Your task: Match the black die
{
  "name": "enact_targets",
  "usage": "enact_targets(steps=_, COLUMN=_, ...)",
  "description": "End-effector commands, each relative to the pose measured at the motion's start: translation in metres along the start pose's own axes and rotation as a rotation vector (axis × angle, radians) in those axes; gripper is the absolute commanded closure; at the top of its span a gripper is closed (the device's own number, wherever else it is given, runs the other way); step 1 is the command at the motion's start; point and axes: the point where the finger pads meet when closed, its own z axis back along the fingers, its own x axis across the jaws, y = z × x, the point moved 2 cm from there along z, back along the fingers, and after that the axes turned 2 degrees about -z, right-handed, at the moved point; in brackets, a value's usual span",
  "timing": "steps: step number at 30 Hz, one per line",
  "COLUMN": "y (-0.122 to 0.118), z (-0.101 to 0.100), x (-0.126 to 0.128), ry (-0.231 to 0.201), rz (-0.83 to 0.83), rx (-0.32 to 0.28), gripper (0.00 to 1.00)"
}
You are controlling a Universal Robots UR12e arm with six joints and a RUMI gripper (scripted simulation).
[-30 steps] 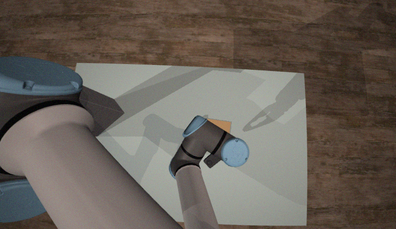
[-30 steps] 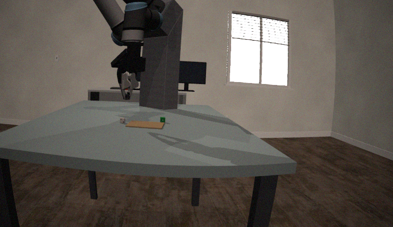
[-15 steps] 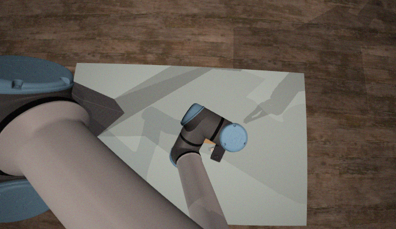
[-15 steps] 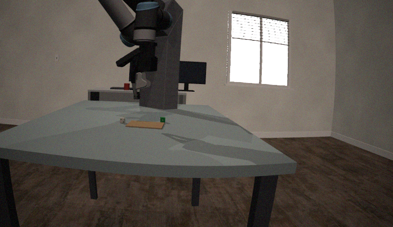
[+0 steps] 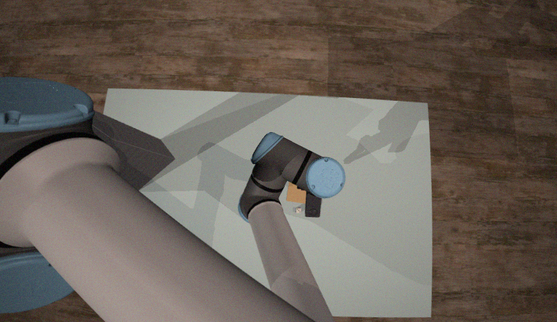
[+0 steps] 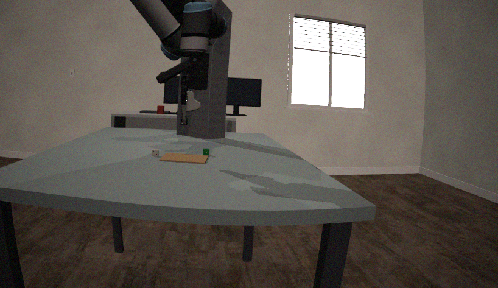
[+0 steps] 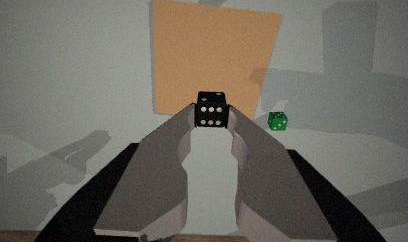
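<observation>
the black die (image 7: 211, 109) was pinched between the two fingertips of the hand (image 7: 212, 117), held in the air above the table (image 6: 110, 182). the face toward the wrist camera showed six white dots. the hand was nearly closed, its grey fingers pressing on two opposite flat sides of the die. it looked like a small, hard, light cube with smooth faces, so it could slip or twist if gripped by its edges; flat opposite faces seemed the safest hold. beyond it, in the wrist view, lay the orange mat (image 7: 215, 51), flat on the table. the green die (image 7: 277, 121) sat on the table just beside the mat's corner. a white die (image 6: 155, 153) rested near the mat's other side.
</observation>
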Motion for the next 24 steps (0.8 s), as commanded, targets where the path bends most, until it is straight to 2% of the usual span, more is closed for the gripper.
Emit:
enact_targets(steps=1, y=-0.0048, z=0.0011, x=0.0003, ry=0.003, rz=0.049, rx=0.001, gripper=0.97)
enact_targets(steps=24, y=-0.0059, z=-0.0019, x=0.0004, ry=0.004, rz=0.06, rx=0.001, gripper=0.97)
